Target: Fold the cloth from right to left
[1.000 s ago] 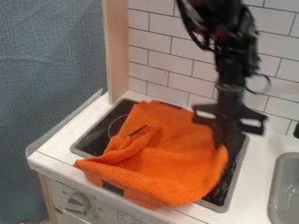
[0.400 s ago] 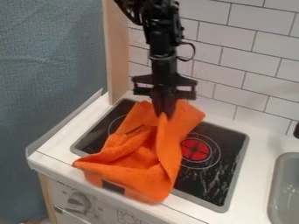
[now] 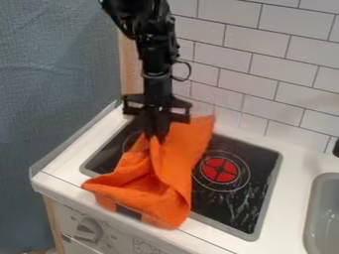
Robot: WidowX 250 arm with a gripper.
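Observation:
The black gripper hangs over the left half of the stove, shut on an edge of the orange cloth. That edge is drawn up to the fingertips, with the cloth's right side folded leftward over the rest. A raised flap stands out behind and right of the gripper. At the front left, the cloth's lower part lies bunched and hangs over the stove's front edge.
The black stovetop shows its red burner to the right of the cloth. A grey sink is at the right edge. White tiles stand behind, a wooden post and clear side guard at left.
The gripper has moved from the right side of the stove to the left, bringing the cloth's right edge with it. The red burner is now uncovered.

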